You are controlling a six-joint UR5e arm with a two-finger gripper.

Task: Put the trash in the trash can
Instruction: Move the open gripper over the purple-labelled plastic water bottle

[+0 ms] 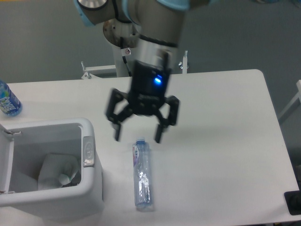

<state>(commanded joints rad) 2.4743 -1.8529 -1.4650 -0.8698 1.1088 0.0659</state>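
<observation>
Gripper (pixel 138 137) spread wide, nothing between the fingers, both dark fingertips (pixel 158 138) pointing down at the table (pixel 221 141); slight motion blur on the left finger. It hangs over the cap end of the slim clear bottle (pixel 142 175), one fingertip to each side of the bottle's top; they do not touch it but sit well above it. Blue light glows on the gripper body, with the silver wrist and grey arm (pixel 150 28) rising up and back toward the pedestal at the far table edge. The slim clear bottle lies flat on the white table, long axis running near to far, cap end toward the gripper, purple-blue label near that end, base end toward the near table edge. It lies just right of the trash can (pixel 91 188), apart from it, not in it. Trash can is the white bin at the near left corner of the table, open top, thick rim, grey latch plate (pixel 87 151) on its right rim facing the bottle. Inside the bin sits the white packet (pixel 57 170), crumpled, low against the bottom, with a small dark bit beside it, too small to identify. Stouter blue bottle (pixel 8 100) with blue label stands at the far left table edge, beyond the bin, well apart from the gripper, partly cut by the frame. Grey floor beyond the table.
</observation>
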